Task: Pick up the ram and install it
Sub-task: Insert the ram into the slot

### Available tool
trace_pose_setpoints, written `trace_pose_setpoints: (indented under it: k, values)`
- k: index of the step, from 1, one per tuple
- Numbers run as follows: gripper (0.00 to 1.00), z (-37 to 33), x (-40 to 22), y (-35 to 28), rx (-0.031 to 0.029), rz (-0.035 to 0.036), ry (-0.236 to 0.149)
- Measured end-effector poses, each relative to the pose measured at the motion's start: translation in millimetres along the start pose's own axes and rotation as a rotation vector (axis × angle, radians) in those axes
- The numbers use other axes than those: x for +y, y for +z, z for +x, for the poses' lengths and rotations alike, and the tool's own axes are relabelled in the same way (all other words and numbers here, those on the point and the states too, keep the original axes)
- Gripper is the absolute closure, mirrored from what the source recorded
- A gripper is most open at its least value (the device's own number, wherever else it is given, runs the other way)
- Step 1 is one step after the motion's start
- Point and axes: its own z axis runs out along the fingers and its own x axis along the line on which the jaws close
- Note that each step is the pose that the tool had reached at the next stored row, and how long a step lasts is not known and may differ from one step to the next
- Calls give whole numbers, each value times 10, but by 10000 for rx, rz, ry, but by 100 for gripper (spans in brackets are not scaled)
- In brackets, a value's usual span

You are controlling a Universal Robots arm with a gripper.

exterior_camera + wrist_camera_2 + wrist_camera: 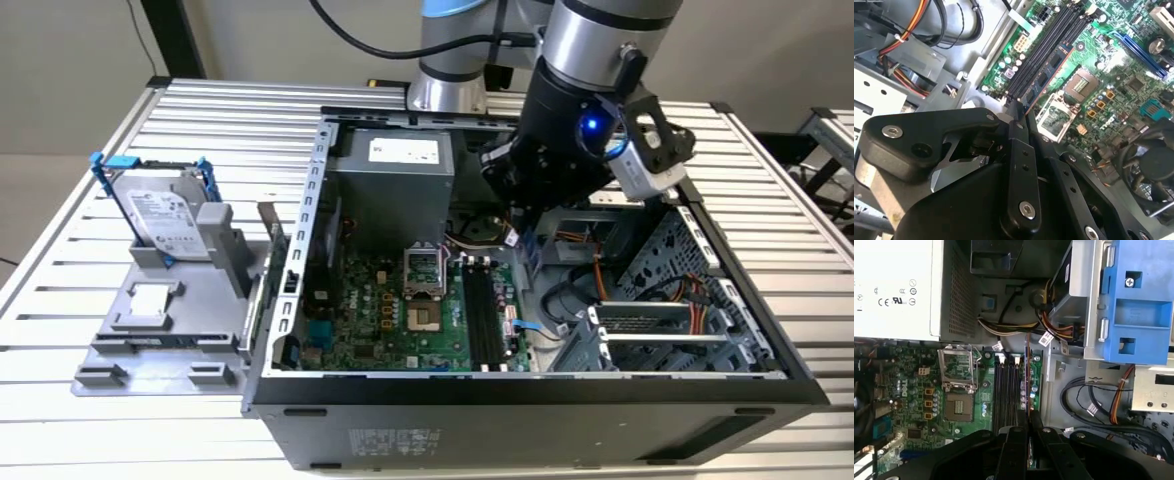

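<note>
The silver and grey robot arm comes in from the far side of the ribbed aluminium worktop and bends steeply down into the open black tower computer case, which lies on its side with the green motherboard facing up. Its wrist is pointed almost straight at the board, with a lit blue ring on the camera housing just above the case opening.

The black end effector is clamped on the ram, a long, thin, dark green-blue circuit-board stick with small dark chips. Its two black fingers press the flat faces near the middle. The stick stands on its long edge and reaches out on both sides of the fingers. It runs parallel to the row of long black memory slots and hangs well above them. In the second wrist view the ram falls on the processor-socket side of the slots, while in the first wrist view it falls on the other side (so it sits above the board rather than down in a slot).

The square metal processor socket is just beside the slots, and the grey boxy power supply is beyond it. At the exterior view's left, well apart from the case, a silver hard drive in a blue bracket stands upright on a grey plastic stand.
</note>
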Motion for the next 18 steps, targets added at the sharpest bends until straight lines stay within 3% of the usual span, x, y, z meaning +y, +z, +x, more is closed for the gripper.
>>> trace_pose_setpoints:
  k: [2,6,18]
  values:
    - [100,-1,-1,37,-1,2,39]
    - [100,-2,-4,71,-13,86,318]
    - [100,-3,-9,166,21,91,569]
